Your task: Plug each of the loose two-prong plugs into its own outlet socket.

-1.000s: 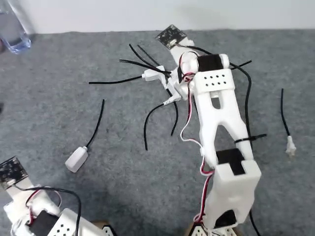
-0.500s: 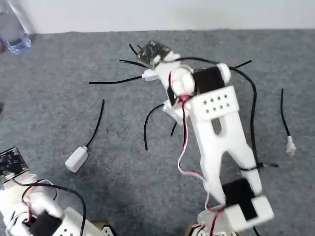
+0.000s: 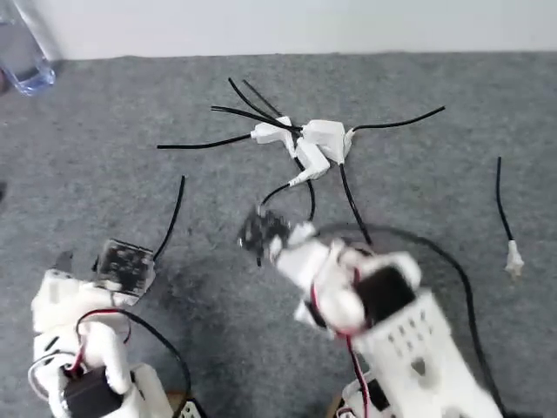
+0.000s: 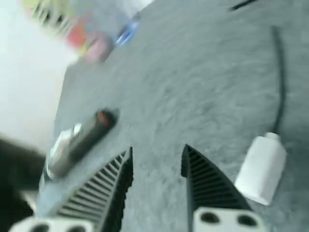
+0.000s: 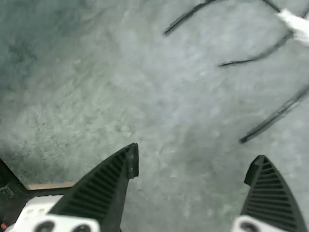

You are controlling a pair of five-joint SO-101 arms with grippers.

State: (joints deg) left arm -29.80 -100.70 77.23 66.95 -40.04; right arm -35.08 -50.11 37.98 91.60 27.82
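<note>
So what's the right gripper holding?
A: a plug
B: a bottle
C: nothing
C: the right gripper has its jaws wide apart, with just grey carpet between them.

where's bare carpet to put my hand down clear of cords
Bare carpet lies upper left, between the bottle and the curved cord, and right, between the plug cluster and the lone plug. Crowded around the cluster's cords and by the left arm and right arm.
</note>
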